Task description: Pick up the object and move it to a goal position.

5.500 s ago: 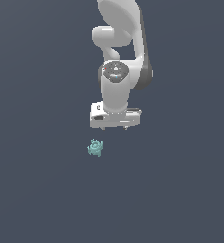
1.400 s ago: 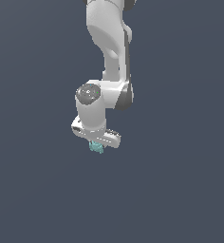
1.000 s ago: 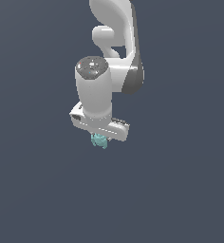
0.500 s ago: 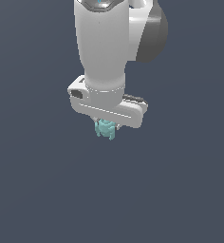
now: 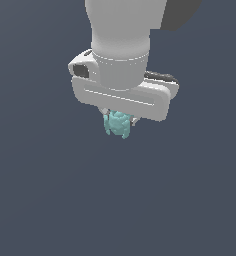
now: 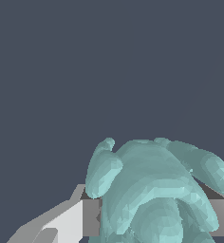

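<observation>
Pale teal lumpy object between pincer fingers

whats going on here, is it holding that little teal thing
Yes. A white Panda arm's gripper is shut on a small pale teal lumpy figurine, which pokes out below the hand. The wrist view shows the figurine wedged between the two grey fingers. No surface is visible beneath it, so it appears to be held in the air.
</observation>
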Motion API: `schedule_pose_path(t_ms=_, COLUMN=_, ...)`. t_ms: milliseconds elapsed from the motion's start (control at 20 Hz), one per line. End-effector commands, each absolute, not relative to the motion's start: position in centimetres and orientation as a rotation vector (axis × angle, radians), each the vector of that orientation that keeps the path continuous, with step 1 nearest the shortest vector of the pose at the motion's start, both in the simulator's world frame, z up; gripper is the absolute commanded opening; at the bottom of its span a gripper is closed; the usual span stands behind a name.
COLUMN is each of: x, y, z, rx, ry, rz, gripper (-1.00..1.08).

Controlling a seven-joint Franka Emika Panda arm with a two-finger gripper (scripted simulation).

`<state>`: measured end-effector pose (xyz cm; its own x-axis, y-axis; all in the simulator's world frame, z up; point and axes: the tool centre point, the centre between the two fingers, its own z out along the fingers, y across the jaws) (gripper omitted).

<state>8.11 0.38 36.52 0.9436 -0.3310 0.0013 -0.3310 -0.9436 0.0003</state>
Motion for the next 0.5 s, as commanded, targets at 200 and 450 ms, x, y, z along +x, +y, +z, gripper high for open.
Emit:
schedule_pose_path(t_ms=200, x=8.7, y=0.9, z=38.5, rx=3.097, ry=-0.527, rz=0.0, gripper=-1.0)
schedule_pose_path(t_ms=450, x=8.8, y=1.1, z=39.1, rx=3.097, ry=-0.527, rz=0.0, gripper=-1.0)
